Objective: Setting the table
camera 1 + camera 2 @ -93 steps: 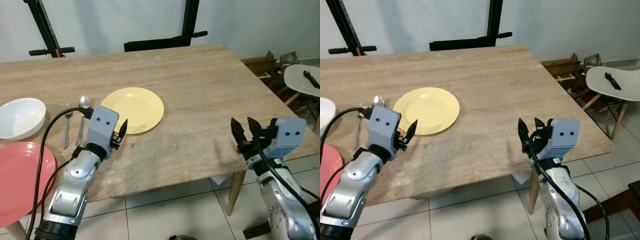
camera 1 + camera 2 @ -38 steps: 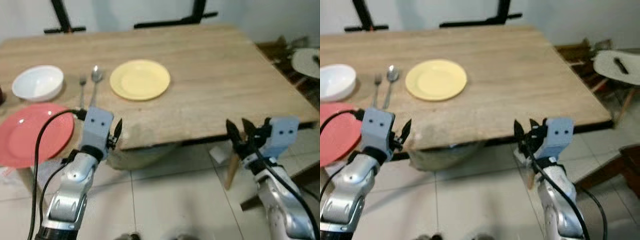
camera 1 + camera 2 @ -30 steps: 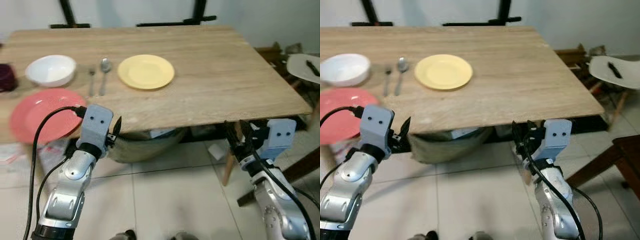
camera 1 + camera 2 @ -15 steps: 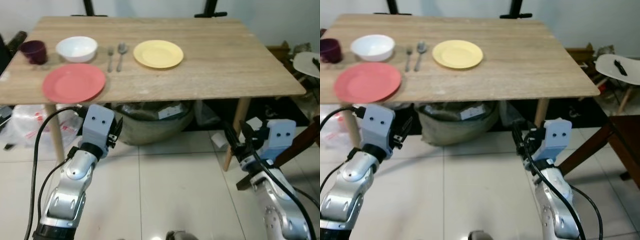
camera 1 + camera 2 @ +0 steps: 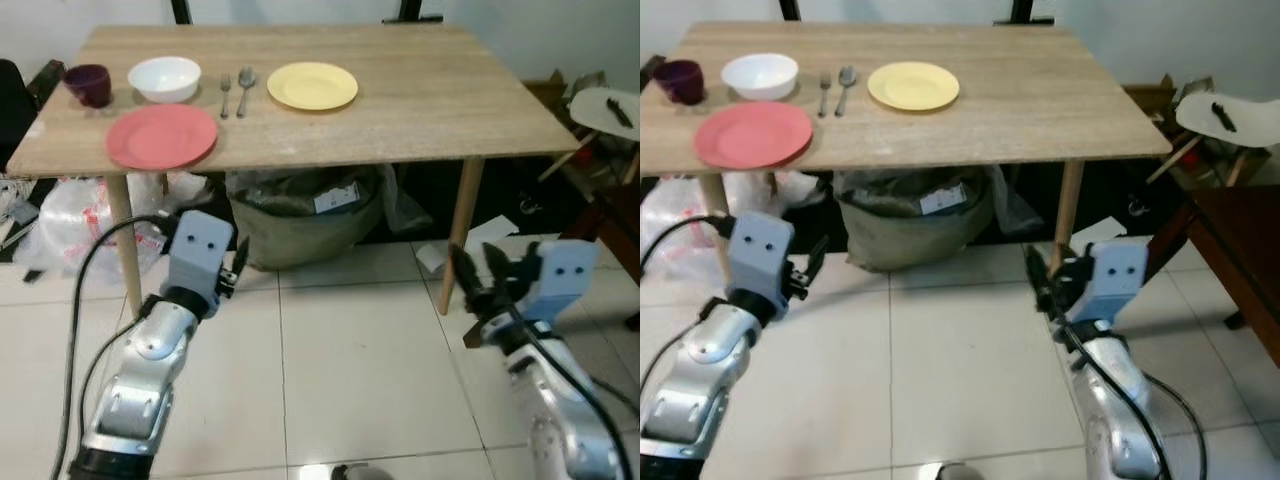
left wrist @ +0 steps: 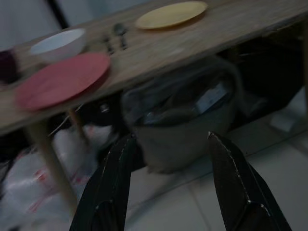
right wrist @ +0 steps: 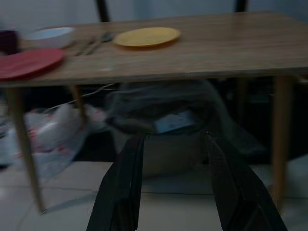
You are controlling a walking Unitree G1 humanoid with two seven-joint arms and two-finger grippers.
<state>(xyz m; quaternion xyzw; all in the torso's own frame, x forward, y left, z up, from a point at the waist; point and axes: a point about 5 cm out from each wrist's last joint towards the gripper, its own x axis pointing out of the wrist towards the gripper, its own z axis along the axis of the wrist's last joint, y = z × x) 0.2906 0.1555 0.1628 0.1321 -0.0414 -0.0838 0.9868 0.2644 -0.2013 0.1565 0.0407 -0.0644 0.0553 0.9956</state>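
Both claws hang empty over the white tiled floor [image 5: 330, 370], well short of the table [image 5: 420, 90]: the left claw [image 6: 171, 139] has its two black fingers spread apart with nothing between them, and the right claw [image 7: 173, 139] is likewise parted and holds nothing. On the tabletop's left half sit a dark purple cup [image 5: 88, 84] at the far left, then a white bowl [image 5: 165, 78], a fork [image 5: 225, 93] and a spoon [image 5: 245, 88] lying side by side, and a yellow plate [image 5: 312, 85] to their right. A red plate [image 5: 161, 136] lies nearer the front edge, just in front of the bowl. Under the table rests a bulging dark sack [image 5: 305, 215], with a clear plastic bag [image 5: 70, 225] by the left leg. A white chair [image 5: 605, 105] stands off to the right.
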